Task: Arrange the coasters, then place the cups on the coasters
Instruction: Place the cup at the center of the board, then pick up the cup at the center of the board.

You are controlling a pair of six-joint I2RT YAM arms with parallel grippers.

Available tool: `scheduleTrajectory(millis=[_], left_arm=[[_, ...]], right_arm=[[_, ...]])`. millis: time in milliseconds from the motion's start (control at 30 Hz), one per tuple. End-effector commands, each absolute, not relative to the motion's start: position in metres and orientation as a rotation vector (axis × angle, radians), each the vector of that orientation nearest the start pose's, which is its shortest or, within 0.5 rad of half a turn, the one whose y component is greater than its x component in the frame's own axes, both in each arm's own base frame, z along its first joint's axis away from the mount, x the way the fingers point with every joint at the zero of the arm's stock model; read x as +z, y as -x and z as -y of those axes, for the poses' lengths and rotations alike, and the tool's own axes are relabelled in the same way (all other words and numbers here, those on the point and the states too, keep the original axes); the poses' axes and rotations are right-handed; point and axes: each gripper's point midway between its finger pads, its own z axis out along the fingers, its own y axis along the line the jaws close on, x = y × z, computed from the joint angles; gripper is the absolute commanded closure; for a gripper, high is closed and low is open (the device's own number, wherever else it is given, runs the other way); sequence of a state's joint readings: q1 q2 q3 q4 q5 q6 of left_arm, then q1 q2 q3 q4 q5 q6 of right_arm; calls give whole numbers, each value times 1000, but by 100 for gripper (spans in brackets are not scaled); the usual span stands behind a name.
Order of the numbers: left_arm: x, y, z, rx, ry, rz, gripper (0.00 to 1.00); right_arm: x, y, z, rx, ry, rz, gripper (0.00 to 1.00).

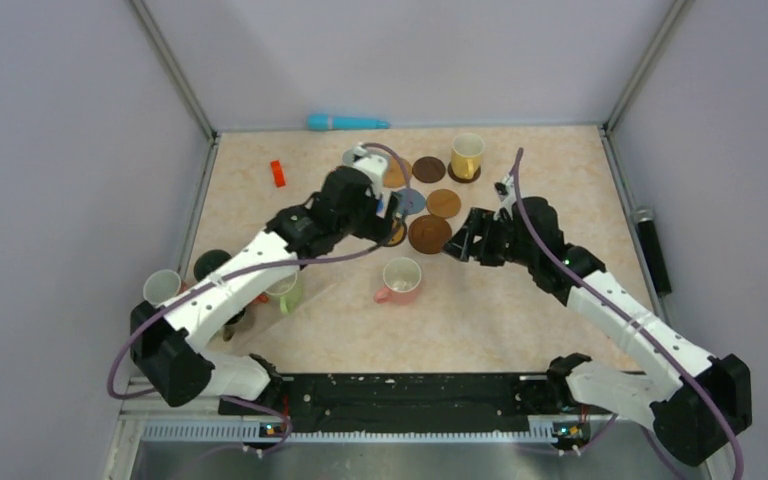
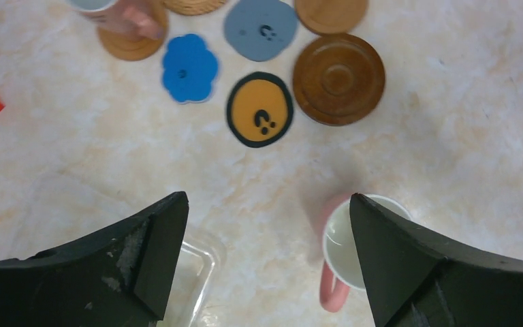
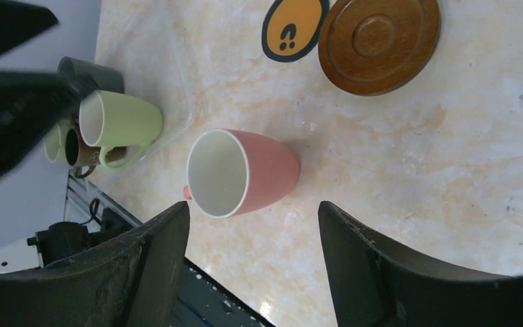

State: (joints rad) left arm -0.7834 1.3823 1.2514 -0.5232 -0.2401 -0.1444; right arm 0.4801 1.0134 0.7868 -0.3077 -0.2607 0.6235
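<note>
In the top view the coasters [image 1: 429, 234] sit clustered in the upper middle of the frame, and one dark disc there carries a yellow cup [image 1: 467, 155]. In the left wrist view they spread across the top. There is a bright blue scalloped coaster [image 2: 189, 68], a grey-blue coaster [image 2: 260, 28], and an orange coaster with a black rim [image 2: 260, 109] and small black marks. Just to the right lies a large dark brown ridged coaster [image 2: 338, 79]. At the upper left of that view a pinkish cup stands on a tan coaster [image 2: 133, 41].

The left gripper [image 2: 267, 201] has its fingers spread wide over bare tabletop, with nothing between them. The pink cup [image 3: 242, 174], white inside, stands upright on the table near the middle of the right wrist view. The right gripper [image 3: 253, 208] is just below it, fingers apart and empty. A pale green cup [image 3: 119, 122] sits at the left of that view among darker cups.
</note>
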Motion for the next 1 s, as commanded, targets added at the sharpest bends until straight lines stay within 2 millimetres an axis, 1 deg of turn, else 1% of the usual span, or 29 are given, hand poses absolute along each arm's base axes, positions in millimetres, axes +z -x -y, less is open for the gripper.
scheduleTrajectory(millis=[0, 67, 133, 167, 200, 267, 333, 467, 567, 733, 867, 967], left_arm=[[268, -312, 215, -356, -379, -2069, 6], [273, -317, 189, -296, -294, -2067, 4], [272, -318, 158, -209, -198, -2100, 2], [270, -317, 145, -178, -165, -2119, 1], [268, -314, 136, -171, -152, -2131, 1], [267, -304, 125, -182, -145, -2126, 1], [261, -295, 118, -177, -154, -2117, 1], [244, -280, 98, -95, -145, -2122, 1], [233, -273, 91, -78, -134, -2130, 2], [223, -262, 95, -134, -138, -2140, 4], [224, -259, 92, -130, -132, -2123, 4], [227, -258, 92, -136, -129, -2110, 5]], right_arm=[[211, -259, -228, 881, 7, -2190, 32], [208, -256, -239, 865, 33, -2208, 33], [203, -254, -247, 834, 51, -2227, 34], [201, -253, -252, 817, 61, -2236, 35], [197, -252, -257, 801, 71, -2249, 37], [191, -249, -268, 765, 101, -2266, 39], [183, -247, -276, 714, 132, -2294, 40], [169, -243, -291, 644, 194, -2345, 44], [153, -248, -290, 529, 200, -2379, 46], [136, -257, -286, 424, 190, -2405, 51], [126, -262, -286, 372, 186, -2425, 56], [124, -264, -289, 369, 184, -2426, 63]])
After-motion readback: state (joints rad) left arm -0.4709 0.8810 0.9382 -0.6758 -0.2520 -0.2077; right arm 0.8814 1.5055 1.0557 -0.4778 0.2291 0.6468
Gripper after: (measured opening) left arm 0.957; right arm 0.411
